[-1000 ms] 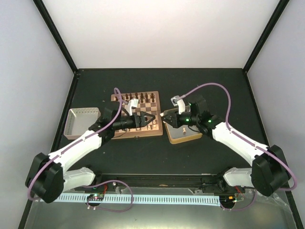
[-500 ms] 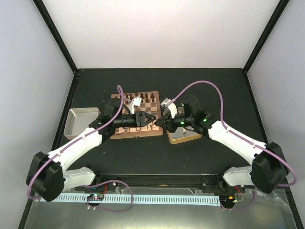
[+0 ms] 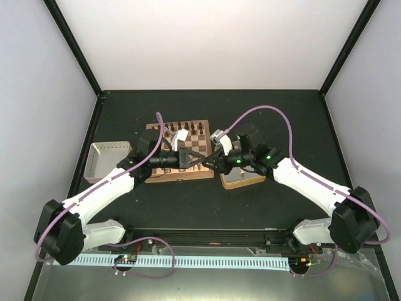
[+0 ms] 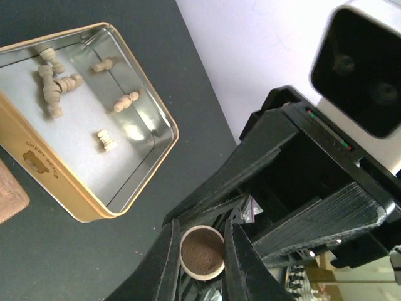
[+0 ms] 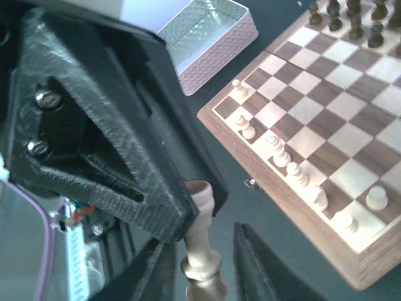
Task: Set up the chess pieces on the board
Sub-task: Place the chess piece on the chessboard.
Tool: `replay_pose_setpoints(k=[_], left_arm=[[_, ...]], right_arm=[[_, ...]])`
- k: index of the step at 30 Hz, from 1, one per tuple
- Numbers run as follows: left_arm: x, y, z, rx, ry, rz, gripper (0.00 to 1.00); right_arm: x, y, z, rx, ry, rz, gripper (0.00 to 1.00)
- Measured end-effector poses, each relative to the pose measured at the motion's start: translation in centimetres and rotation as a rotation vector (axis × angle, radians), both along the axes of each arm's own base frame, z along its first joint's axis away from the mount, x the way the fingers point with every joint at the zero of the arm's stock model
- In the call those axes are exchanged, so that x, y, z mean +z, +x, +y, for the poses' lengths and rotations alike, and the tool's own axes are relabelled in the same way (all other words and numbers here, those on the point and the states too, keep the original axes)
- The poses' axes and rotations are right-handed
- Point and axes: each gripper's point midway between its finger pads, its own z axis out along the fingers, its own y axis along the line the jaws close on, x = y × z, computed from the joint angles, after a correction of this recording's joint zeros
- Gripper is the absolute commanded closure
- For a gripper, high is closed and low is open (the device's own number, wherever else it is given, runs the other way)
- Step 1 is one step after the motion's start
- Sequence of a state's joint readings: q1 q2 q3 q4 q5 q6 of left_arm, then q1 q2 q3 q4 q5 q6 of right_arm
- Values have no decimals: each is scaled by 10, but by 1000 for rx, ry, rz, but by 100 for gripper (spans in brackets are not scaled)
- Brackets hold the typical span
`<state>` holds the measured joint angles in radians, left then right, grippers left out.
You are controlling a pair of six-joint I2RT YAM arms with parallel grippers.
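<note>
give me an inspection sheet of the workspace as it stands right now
surface: dark table, nothing spilled that I can see
job's things: board with a row of pale pieces along one edge; another pale piece in mid-air between the grippers; loose pale pieces in the gold-rimmed tin
clutter: patterned box left of the board; dark pieces on the far row
grippers: left gripper shut on the mid-air piece; right gripper fingers flank it, slim gaps showing
cables: purple cables loop above both arms
surroundings: pale walls, black frame posts
</note>
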<state>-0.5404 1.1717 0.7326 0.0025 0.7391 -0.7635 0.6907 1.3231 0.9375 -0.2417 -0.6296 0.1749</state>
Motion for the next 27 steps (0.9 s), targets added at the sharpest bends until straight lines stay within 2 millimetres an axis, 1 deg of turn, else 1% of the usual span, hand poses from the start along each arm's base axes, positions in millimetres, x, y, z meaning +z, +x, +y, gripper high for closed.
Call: replay_pose_setpoints(k=[2,4,5,8,9,11,12,14,15,18,20,22,27], left_arm=[[4,-1,0,-4,-9,-12,98],[12,-2,0,-5,-27,-30,98],[18,-3,1,-2,-40,-42,98],[43,-8,4,9,-89,-86,98],[51,-9,6,19,-109,-97,99],[69,-10,8,44,-158,-113,98],[76,-10,9,58,-180,-115,98],[92,-7,11,87,-232,-122,98],[100,-5,12,102,-258,-128,98],[121,1,15,147,-335,-149,98],[130,4,17,168,-368,-163,98],[138,6,19,189,-395,-176,99],[150,11,23,223,-446,-206,98]], right_arm=[[3,1,-1,-25,5,16,51],[12,1,-2,-55,30,40,42],[20,0,-2,-68,60,32,38],[53,-7,-9,-111,195,2,31],[66,-10,-13,-131,257,-10,29],[86,-12,-19,-176,359,0,27],[95,-10,-22,-212,416,16,27],[103,-5,-25,-270,492,83,27],[105,-1,-24,-294,522,127,28],[109,10,-17,-333,596,266,33],[113,14,-11,-333,647,348,39],[119,16,-7,-321,699,414,48],[144,12,-6,-275,812,487,64]])
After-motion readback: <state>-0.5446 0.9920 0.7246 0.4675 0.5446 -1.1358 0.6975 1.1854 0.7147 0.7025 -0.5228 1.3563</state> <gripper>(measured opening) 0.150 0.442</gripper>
